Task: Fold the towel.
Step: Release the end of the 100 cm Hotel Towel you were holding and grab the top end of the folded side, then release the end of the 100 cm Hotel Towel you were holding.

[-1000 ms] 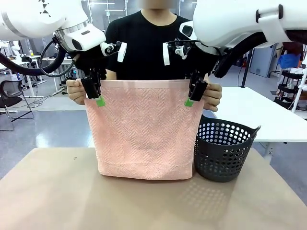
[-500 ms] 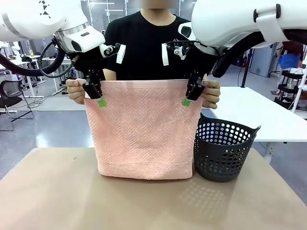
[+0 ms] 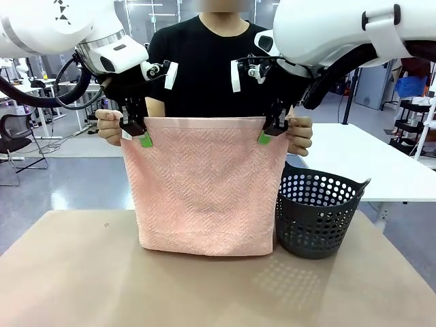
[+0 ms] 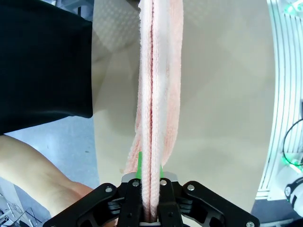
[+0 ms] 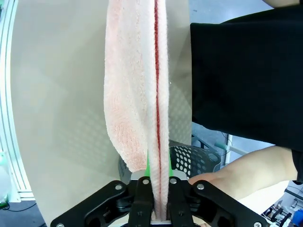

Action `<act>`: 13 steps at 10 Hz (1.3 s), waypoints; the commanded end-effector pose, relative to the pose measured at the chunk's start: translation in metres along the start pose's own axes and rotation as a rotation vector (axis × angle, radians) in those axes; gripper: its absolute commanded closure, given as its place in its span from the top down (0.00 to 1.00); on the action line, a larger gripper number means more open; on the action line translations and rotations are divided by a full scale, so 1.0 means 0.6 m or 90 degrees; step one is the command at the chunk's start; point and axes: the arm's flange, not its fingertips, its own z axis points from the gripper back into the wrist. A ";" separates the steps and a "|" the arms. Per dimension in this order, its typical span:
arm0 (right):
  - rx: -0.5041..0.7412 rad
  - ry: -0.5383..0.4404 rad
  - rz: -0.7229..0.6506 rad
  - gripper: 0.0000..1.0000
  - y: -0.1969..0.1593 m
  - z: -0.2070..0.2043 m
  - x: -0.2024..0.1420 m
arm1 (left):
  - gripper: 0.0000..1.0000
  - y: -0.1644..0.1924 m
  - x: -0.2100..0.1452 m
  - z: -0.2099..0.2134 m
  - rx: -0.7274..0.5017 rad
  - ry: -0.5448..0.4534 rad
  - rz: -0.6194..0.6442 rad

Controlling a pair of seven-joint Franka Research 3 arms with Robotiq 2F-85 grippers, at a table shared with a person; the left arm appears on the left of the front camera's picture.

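The salmon-pink towel [image 3: 204, 187] hangs upright over the far part of the table, its lower edge near the tabletop. A person behind it grips its two top corners with both hands [image 3: 107, 127]. My left gripper [image 3: 138, 133] is shut on the towel's top left corner, just inside the person's hand. At the top right corner my right gripper [image 3: 270, 131] is shut on the towel too. In the left wrist view the towel's layers [image 4: 154, 94] run straight down from between the closed fingers [image 4: 150, 208]. The right wrist view gives the same edge-on look at the towel [image 5: 142, 94] in its gripper [image 5: 160, 208].
A dark perforated basket [image 3: 317, 212] stands on the table to the right of the towel, close to its lower corner. The tan tabletop [image 3: 204, 286] stretches bare toward me. A white table [image 3: 361, 160] stands behind on the right.
Both grippers have closed on the towel's top corners. The person's hands stay on the corners.
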 end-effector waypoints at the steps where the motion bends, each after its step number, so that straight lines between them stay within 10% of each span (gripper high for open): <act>1: 0.001 0.000 -0.008 0.00 0.002 0.004 -0.005 | 0.00 -0.006 -0.010 0.008 -0.007 0.001 0.000; 13: 0.000 0.000 0.000 0.00 0.000 0.000 0.000 | 0.00 0.000 0.000 0.000 0.000 0.000 0.000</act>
